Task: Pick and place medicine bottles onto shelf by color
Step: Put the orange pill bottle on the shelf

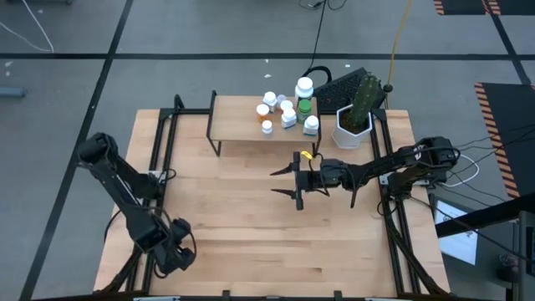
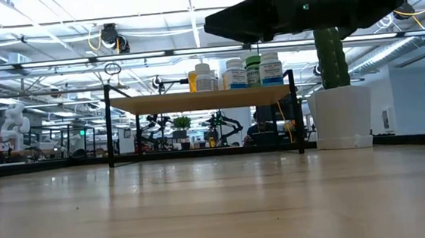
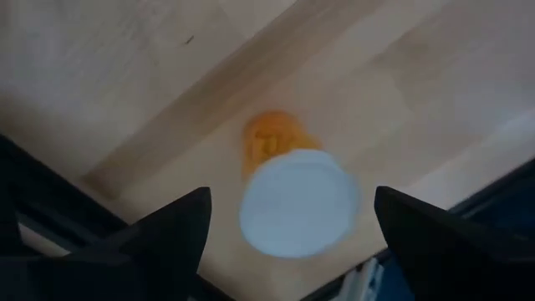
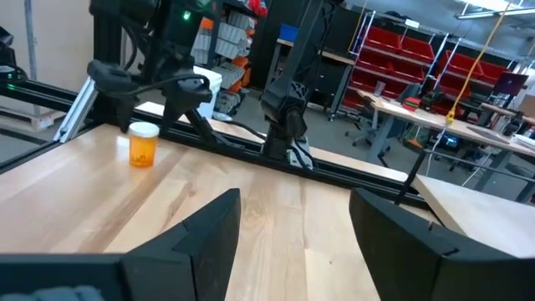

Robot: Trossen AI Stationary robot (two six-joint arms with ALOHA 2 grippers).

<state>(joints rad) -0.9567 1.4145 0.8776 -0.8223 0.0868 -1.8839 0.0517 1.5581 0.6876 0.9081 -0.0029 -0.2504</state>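
high view: most bottles already sit on the shelf [image 1: 242,117], clustered at its right end: white ones [image 1: 288,114], orange ones [image 1: 264,109], a green one [image 1: 304,106]. sorting by colour looks loose. the right gripper [image 1: 288,181] hangs mid-table, fingers spread, empty. the left gripper [image 1: 177,251] sits at the near-left table corner.

low view: bottles stand upright in a row on the shelf top; cactus planter [image 2: 341,116] just beside it holds only the cactus.

left wrist view: one orange bottle [image 3: 288,196], white cap up, stands on the table directly under the released left fingers [image 3: 167,230], not gripped.

right wrist view: same orange bottle [image 4: 143,144] seen far off, alone near the table edge. judgement: nearly done; this last bottle still needs picking and placing.
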